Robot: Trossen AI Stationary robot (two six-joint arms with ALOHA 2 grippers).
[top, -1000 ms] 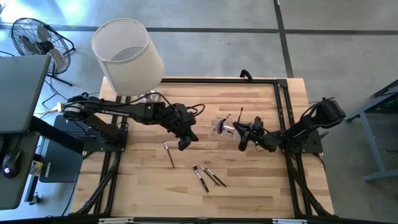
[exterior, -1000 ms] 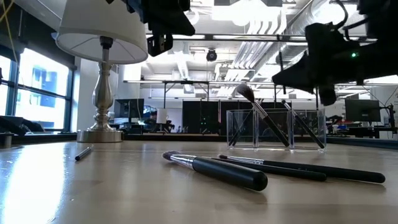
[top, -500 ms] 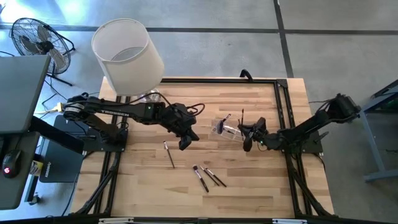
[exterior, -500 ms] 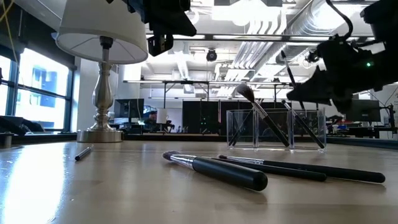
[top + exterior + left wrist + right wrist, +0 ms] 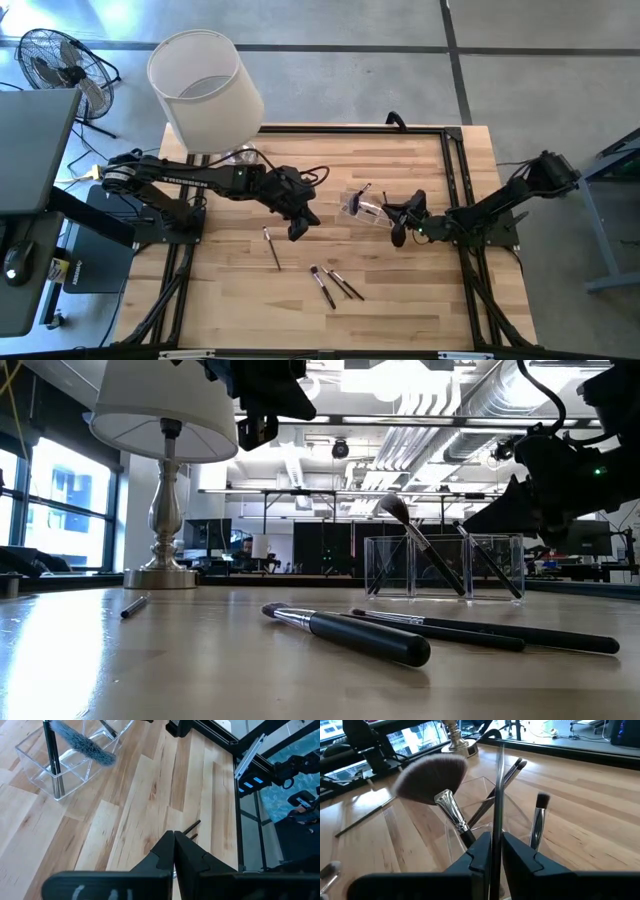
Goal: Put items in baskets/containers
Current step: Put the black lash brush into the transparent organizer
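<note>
My right gripper (image 5: 397,222) hovers just at the 4 o'clock side of the clear plastic box (image 5: 362,207), which sits near the middle of the wooden table (image 5: 420,300). Its fingers (image 5: 479,851) are slightly open around a thin dark makeup brush handle (image 5: 498,795) that stands upright between them, directly in front of the box. In the right wrist view the box (image 5: 480,795) already holds a fan-headed brush (image 5: 431,782) with a silver ferrule, two slim brushes (image 5: 512,772) leaning together, and a short flat-tipped brush (image 5: 538,817).

My left gripper (image 5: 298,226) hangs above the table at 9 o'clock from the box, well apart from it, fingers (image 5: 165,851) pressed together with nothing between them. The left wrist view takes in the box (image 5: 75,755) with a fluffy grey brush head (image 5: 84,745) in it.

On the bare tabletop, one slim brush (image 5: 271,246) lies alone at 7 o'clock from the left gripper. A cluster of three brushes (image 5: 334,284) lies at 6 o'clock from the box, toward the front edge; seen from table height, the thickest of them (image 5: 345,634) lies nearest, the others (image 5: 490,632) just behind it.

A table lamp with a white cylindrical shade (image 5: 203,88) stands at the table's 11 o'clock corner.
</note>
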